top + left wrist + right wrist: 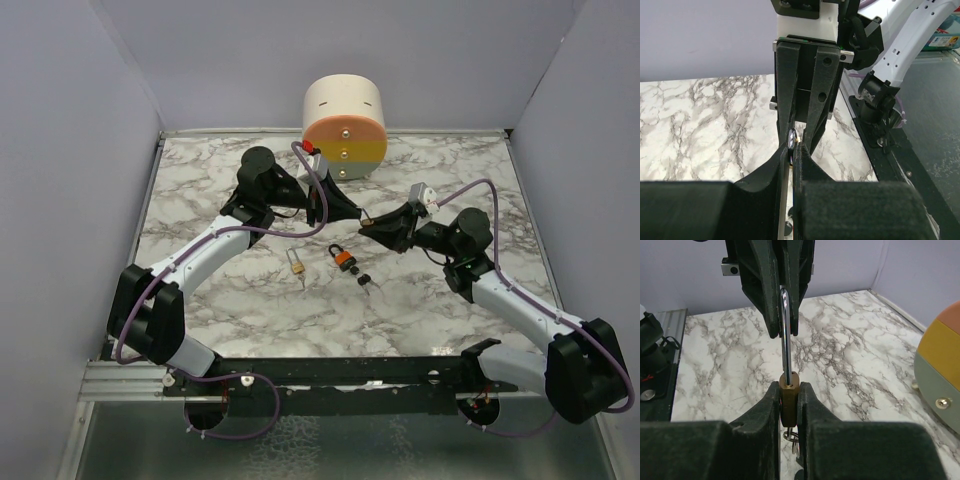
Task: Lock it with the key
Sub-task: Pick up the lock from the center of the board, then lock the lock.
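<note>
- left gripper [793,152] clamped on the shackle [785,352] of a brass padlock [789,385], up off the table [200,190]
- right gripper [789,400] clamped on the same lock's body
- key [366,282] lies loose on the table, just beside the orange padlock [342,258]

Black-headed key [366,282] flat on table [420,312]

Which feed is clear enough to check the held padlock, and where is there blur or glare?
Right wrist: brass padlock and shackle sharp, glint down the shackle, right pincer soft in front. Left wrist: left pincer blurred up close, shackle a sliver. Top external: even light, padlock tiny.
</note>
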`<state>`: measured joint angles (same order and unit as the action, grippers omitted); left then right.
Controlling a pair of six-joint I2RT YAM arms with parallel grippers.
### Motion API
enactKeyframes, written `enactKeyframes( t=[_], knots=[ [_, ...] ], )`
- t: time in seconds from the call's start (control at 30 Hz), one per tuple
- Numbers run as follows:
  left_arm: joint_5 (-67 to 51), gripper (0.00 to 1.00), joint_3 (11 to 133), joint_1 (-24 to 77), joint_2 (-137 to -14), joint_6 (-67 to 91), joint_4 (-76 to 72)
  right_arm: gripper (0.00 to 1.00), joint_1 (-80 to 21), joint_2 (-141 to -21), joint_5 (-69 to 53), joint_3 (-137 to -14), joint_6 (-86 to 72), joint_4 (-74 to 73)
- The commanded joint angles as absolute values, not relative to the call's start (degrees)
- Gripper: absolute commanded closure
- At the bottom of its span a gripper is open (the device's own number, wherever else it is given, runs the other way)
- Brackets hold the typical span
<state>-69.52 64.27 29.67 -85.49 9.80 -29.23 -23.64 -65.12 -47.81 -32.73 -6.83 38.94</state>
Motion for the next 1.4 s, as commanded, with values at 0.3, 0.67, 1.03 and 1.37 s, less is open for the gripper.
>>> enactKeyframes(
  t=[0.3, 0.67, 1.03, 1.37],
  knots=[
    [-63.23, 0.51, 64.04, 29.71, -81.69, 8.29, -30.06, 0.98, -23.99, -62.93, -44.68, -32.60, -6.41, 39.17],
    [-62.58, 0.59, 63.94, 29.77, -82.18, 8.99, -30.06, 0.98, -23.99, -62.29, -43.33, -32.25, -6.58, 39.44],
    [-59.94, 0.62, 62.92, 30.98, -83.77, 9.32, -30.06, 0.98, -23.97, -60.96, -40.56, -30.44, -7.55, 41.96],
    [-55.58, 0.63, 62.81, 32.55, -84.72, 9.11, -30.01, 0.98, -23.99, -58.76, -36.22, -27.69, -8.79, 45.36]
  ],
)
